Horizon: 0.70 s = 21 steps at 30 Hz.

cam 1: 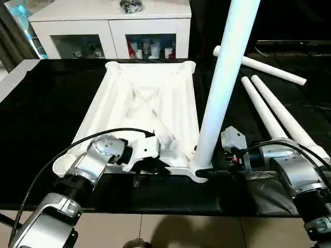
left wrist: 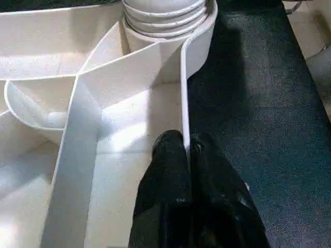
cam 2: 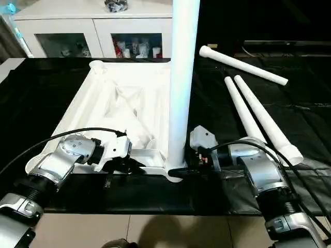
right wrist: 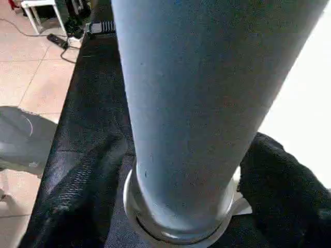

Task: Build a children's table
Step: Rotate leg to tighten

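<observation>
The white table top (cam 1: pixel 150 98) lies upside down on the black-covered table, ribs facing up. One white leg (cam 1: pixel 222 88) stands upright in the near right corner socket (left wrist: pixel 165 15). My left gripper (cam 1: pixel 150 168) is shut on the top's thin near rim (left wrist: pixel 184 93), one finger on each side. My right gripper (cam 1: pixel 204 173) reaches in from the right. Its fingers (right wrist: pixel 279 181) press against both sides of the upright leg just above the socket. Three more legs lie loose to the right: one (cam 1: pixel 258 64) crosswise at the back and two (cam 1: pixel 279 113) side by side.
A white cabinet (cam 1: pixel 108 26) with glass doors stands behind the table. A black cable (cam 1: pixel 51 160) loops over my left forearm. The black cover's near edge (cam 1: pixel 155 209) runs just in front of both grippers, with tiled floor below it.
</observation>
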Tool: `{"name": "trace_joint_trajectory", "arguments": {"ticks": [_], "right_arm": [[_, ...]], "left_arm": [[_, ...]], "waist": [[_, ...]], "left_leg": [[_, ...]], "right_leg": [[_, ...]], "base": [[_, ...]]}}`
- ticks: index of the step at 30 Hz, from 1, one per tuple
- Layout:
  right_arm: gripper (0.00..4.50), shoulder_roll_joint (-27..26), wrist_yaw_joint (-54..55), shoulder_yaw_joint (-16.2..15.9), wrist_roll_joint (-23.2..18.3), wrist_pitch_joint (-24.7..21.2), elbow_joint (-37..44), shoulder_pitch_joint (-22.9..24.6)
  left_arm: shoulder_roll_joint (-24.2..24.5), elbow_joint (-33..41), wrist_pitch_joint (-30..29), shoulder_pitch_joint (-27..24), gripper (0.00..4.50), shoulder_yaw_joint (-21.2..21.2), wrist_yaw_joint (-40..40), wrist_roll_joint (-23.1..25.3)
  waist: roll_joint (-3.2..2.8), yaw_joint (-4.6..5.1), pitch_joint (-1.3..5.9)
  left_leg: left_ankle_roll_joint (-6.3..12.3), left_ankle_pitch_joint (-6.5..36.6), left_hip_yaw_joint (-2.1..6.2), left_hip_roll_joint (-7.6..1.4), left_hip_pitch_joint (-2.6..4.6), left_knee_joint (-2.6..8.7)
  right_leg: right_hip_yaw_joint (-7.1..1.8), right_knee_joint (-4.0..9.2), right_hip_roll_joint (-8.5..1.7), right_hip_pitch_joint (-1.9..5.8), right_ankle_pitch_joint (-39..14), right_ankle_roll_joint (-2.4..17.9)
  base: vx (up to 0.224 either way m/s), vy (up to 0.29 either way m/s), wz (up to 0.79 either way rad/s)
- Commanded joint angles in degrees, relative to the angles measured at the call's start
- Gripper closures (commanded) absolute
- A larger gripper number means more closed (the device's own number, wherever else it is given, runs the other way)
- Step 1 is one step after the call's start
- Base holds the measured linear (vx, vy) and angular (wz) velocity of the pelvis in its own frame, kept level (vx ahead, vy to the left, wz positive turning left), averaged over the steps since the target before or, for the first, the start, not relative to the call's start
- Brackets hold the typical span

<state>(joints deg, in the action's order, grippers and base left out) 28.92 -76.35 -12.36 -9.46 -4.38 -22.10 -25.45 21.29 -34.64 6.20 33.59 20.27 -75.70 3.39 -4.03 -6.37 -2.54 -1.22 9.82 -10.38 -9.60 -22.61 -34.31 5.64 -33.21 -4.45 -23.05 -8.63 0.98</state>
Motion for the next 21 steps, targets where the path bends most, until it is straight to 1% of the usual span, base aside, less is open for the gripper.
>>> {"name": "trace_joint_trajectory", "arguments": {"ticks": [1, 4, 6, 7, 8, 12, 14, 15, 16, 18, 19, 20, 21], "right_arm": [[1.26, -0.07, -1.29, -0.54, -0.74, -0.41, -0.41, -1.25], [1.62, -0.13, -1.62, -0.60, -0.87, -0.38, -0.54, -1.25], [1.65, -0.29, -1.84, -0.55, -0.97, -0.55, -0.56, -1.17], [1.87, -0.33, -1.86, -0.54, -0.99, -0.61, -0.54, -1.12], [1.95, -0.36, -1.87, -0.59, -0.96, -0.56, -0.54, -1.02], [2.04, -0.51, -1.74, -0.65, -0.99, -0.56, -0.39, -0.65], [2.05, -1.41, 0.38, 0.01, -1.11, -1.10, -0.02, -0.29], [2.05, -1.88, 1.64, 0.34, -1.06, -1.42, 0.11, -0.19], [2.05, -3.03, 4.90, 0.83, -0.41, -2.72, -0.53, -0.50], [2.05, -5.38, 10.92, 1.74, 0.88, -3.42, -1.66, -0.91], [2.05, -6.61, 14.23, 2.17, 1.62, -4.40, -2.42, -1.30], [2.05, -7.48, 16.44, 2.50, 2.06, -4.83, -3.06, -1.67], [2.05, -9.51, 21.58, 3.19, 3.14, -5.77, -4.62, -2.57]], "left_arm": [[-0.10, 2.61, 1.45, 0.78, 4.50, -0.56, 0.10, -1.25], [-0.07, 2.59, 1.37, 0.75, 4.50, -0.50, 0.32, -1.22], [-0.05, 2.53, 1.35, 0.72, 4.50, -0.48, 0.35, -1.21], [-0.04, 2.51, 1.33, 0.71, 4.50, -0.50, 0.38, -1.20], [-0.08, 2.36, 1.29, 0.75, 4.50, -0.57, 0.51, -1.20], [-0.23, 1.90, 1.02, 0.87, 4.50, -0.85, 1.09, -1.18], [-0.71, 1.24, 0.01, 1.22, 4.50, -1.40, 2.56, -1.16], [-0.96, 0.93, -0.48, 1.43, 4.50, -1.66, 3.29, -1.12], [-1.40, 0.22, -1.30, 2.08, 4.50, -2.02, 5.17, -0.60], [-2.51, -1.09, -3.67, 3.51, 4.50, -2.87, 8.81, 0.07], [-3.25, -1.83, -5.28, 4.36, 4.50, -3.40, 11.15, 0.45], [-3.86, -2.58, -6.18, 5.11, 4.50, -3.88, 13.03, 0.63], [-5.46, -4.43, -8.44, 6.94, 4.50, -5.10, 17.71, 0.97]], "waist": [[1.28, 0.09, 4.11], [1.35, 0.09, 4.11], [1.36, 0.04, 4.14], [1.37, 0.07, 4.13], [1.37, 0.05, 4.14], [1.35, 0.06, 4.15], [1.38, 0.08, 4.15], [1.37, 0.14, 4.10], [1.35, 0.11, 4.10], [1.17, 0.33, 4.06], [1.27, 0.52, 4.01], [1.23, 0.89, 3.89], [1.16, 1.45, 3.92]], "left_leg": [[5.50, 11.37, 1.36, -4.18, 1.39, 3.67], [5.58, 11.24, 1.37, -4.15, 1.31, 3.66], [5.66, 11.03, 1.33, -4.14, 1.36, 3.60], [5.70, 11.04, 1.34, -4.12, 1.30, 3.60], [5.65, 11.04, 1.35, -4.13, 1.33, 3.60], [5.66, 10.96, 1.34, -4.13, 1.33, 3.58], [5.62, 10.85, 1.34, -4.11, 1.30, 3.58], [5.53, 11.02, 1.33, -4.10, 1.32, 3.60], [5.42, 11.07, 1.35, -4.08, 1.34, 3.59], [4.59, 11.66, 1.44, -4.07, 1.42, 3.69], [4.33, 12.02, 1.45, -4.00, 1.33, 3.75], [3.61, 12.90, 1.49, -3.90, 1.42, 3.85], [2.64, 13.71, 1.63, -3.74, 1.49, 3.91]], "right_leg": [[-3.07, 3.60, -4.95, 2.64, -17.38, 10.99], [-3.03, 3.56, -4.91, 2.71, -17.40, 10.90], [-3.05, 3.55, -4.91, 2.67, -17.25, 10.91], [-3.04, 3.57, -4.94, 2.71, -17.33, 10.88], [-3.03, 3.55, -4.91, 2.71, -17.50, 10.82], [-3.03, 3.55, -4.91, 2.70, -17.22, 10.90], [-3.04, 3.53, -4.89, 2.71, -17.26, 10.85], [-3.01, 3.60, -4.85, 2.67, -17.64, 10.82], [-3.00, 3.63, -4.90, 2.70, -17.89, 10.77], [-2.96, 3.73, -4.81, 2.54, -18.42, 10.76], [-2.92, 3.77, -4.79, 2.64, -18.78, 10.62], [-2.92, 3.89, -4.78, 2.56, -19.80, 10.47], [-2.84, 3.90, -4.81, 2.59, -20.73, 10.54]], "base": [[0.000, 0.000, 0.00], [0.000, 0.000, 0.00], [0.000, 0.000, 0.00], [0.000, 0.000, 0.00], [0.000, 0.000, 0.00], [0.000, 0.000, 0.00], [0.000, 0.000, 0.00], [0.000, 0.000, 0.00], [0.000, 0.000, 0.00], [0.000, 0.000, 0.00], [0.000, 0.000, 0.00], [0.000, 0.000, 0.00], [0.000, 0.000, 0.00]]}}
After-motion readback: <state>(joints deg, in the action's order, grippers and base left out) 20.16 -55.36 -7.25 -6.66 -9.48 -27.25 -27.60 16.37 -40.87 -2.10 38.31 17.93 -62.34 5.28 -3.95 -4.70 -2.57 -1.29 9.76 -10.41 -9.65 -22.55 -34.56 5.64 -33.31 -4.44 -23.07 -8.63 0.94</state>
